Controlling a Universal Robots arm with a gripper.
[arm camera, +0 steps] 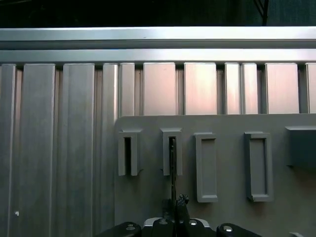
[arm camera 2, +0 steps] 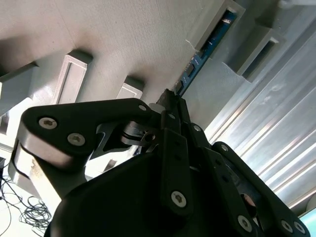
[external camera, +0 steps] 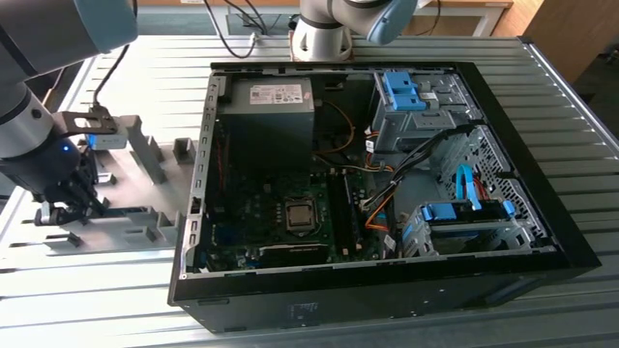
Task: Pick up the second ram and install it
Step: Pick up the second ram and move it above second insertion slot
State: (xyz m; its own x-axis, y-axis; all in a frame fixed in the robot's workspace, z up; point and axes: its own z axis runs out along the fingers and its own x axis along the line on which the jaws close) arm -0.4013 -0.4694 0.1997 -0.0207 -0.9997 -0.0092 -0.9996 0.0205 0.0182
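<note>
The hand (arm camera 2: 170,98) is clamped on the second ram (arm camera 2: 196,61), which stands edgewise in a slot of the grey holder (arm camera: 166,148) on the counter (external camera: 116,304). This looks like the pickup; freeing it calls for a straight, untilted pull.

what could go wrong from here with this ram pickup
1. The gripper looks closed on the second ram, with much of the stick reaching past the fingertips, so it may pivot in the grip.
2. The stick's far end sits in the grey holder block slot. A tilted pull could bind or bend it.
</note>
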